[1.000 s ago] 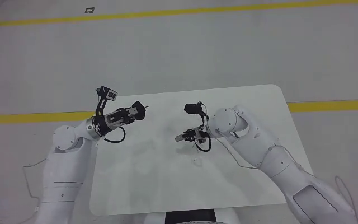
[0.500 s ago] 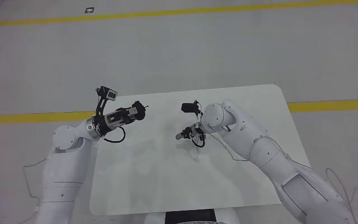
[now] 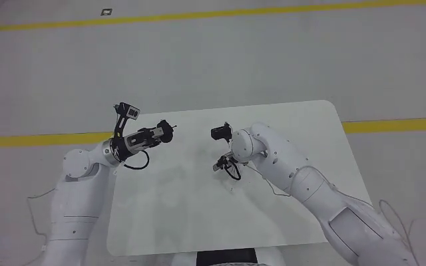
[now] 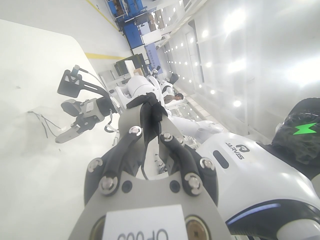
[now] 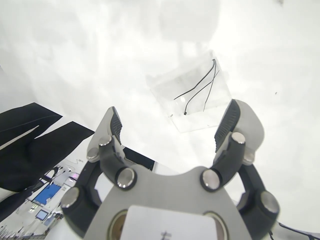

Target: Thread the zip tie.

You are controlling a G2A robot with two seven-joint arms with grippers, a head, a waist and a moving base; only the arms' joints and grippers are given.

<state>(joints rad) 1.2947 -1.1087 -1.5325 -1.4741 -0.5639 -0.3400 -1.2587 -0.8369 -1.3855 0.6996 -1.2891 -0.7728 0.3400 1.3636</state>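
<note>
My left gripper [image 4: 149,106] is held above the table's left side, shut on a black zip tie [image 4: 150,123] that runs between its fingers; in the top view the left gripper [image 3: 168,129] sits near the table's far left edge. My right gripper [image 5: 172,116] stands open over the middle of the table, nothing between its fingers. Just beyond its fingertips lies a clear flat tray [image 5: 220,101] holding thin black zip ties [image 5: 197,88]. The left wrist view shows the right gripper [image 4: 66,133] low over those zip ties [image 4: 42,123].
The white table [image 3: 286,213] has rounded corners and bare room at the front and right. A small dark speck [image 3: 231,189] lies near the middle. Yellow floor lines [image 3: 200,14] run behind and beside the table.
The right arm's wrist and forearm have swung left and its gripper has dipped slightly toward the table's front. The left arm has stayed still with its zip tie.
</note>
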